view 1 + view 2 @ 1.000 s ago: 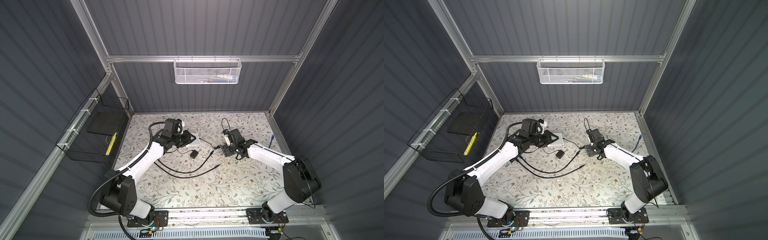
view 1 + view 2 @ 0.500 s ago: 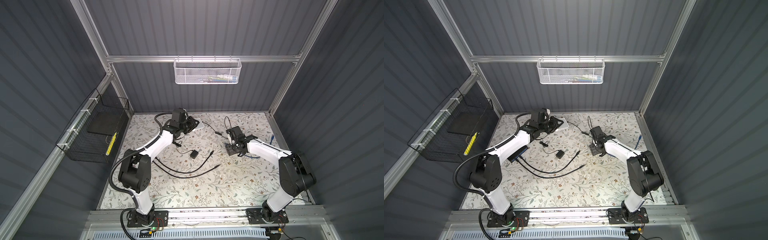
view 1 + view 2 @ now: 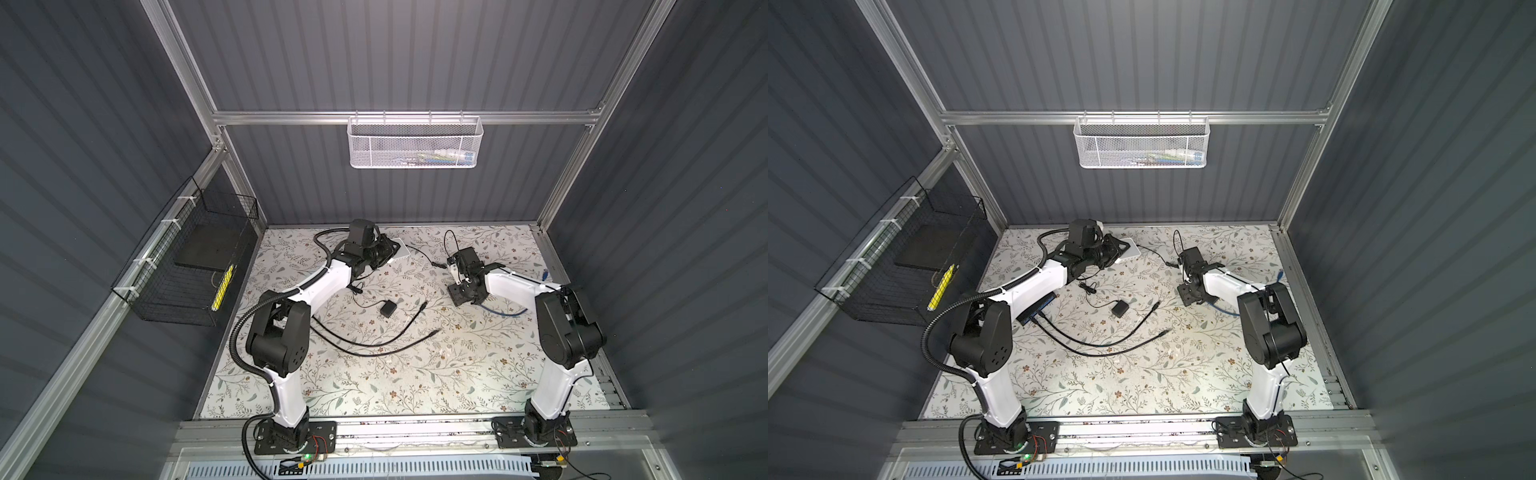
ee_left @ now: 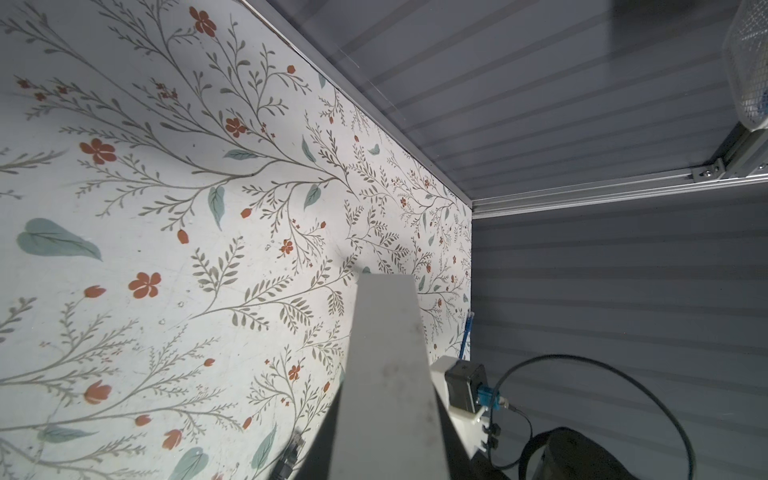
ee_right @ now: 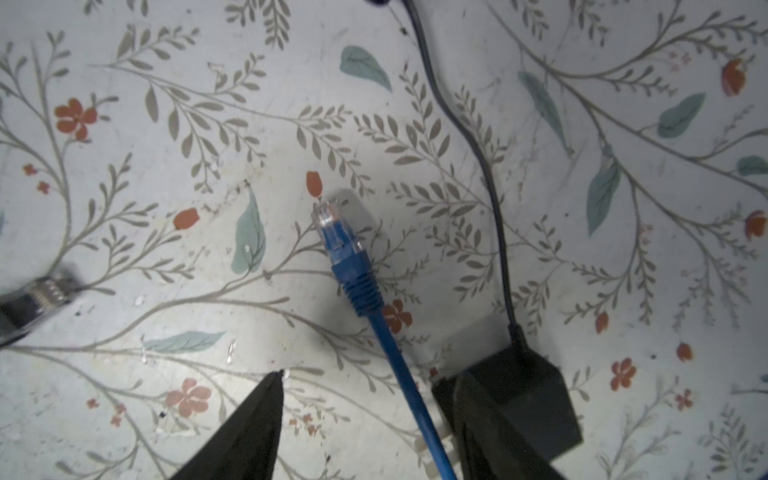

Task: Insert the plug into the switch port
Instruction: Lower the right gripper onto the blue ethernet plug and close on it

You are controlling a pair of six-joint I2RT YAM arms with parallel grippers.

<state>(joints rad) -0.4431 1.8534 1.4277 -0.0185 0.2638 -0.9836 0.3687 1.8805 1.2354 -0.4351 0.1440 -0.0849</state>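
Black fingers [image 5: 253, 424] of the right gripper [image 3: 460, 296] stand apart over the desk [image 3: 415, 374], and the blue cable [image 5: 399, 361] runs between them. They do not press it yet, so this claw is released. Just ahead of the fingertips lies the blue plug [image 5: 337, 237], flat on the floral surface in the right half of the desk, between the middle and the right edge. Its clear head points away from the claw.

The left gripper [image 3: 384, 253] is clenched on the white switch [image 3: 402, 250], near the back edge and a little left of the middle. I cannot see its ports in these views.

In my judgement the plug is very light and hard, but its thin latch is fragile. The cable behind is springy and can turn the plug in a loose grip. The good place to hold is the ribbed blue boot [image 5: 361, 286] directly behind the clear head, from the two flat sides, not on the latch and not far back on the cable. The switch is smooth and light, so it needs a firm hold against the push.
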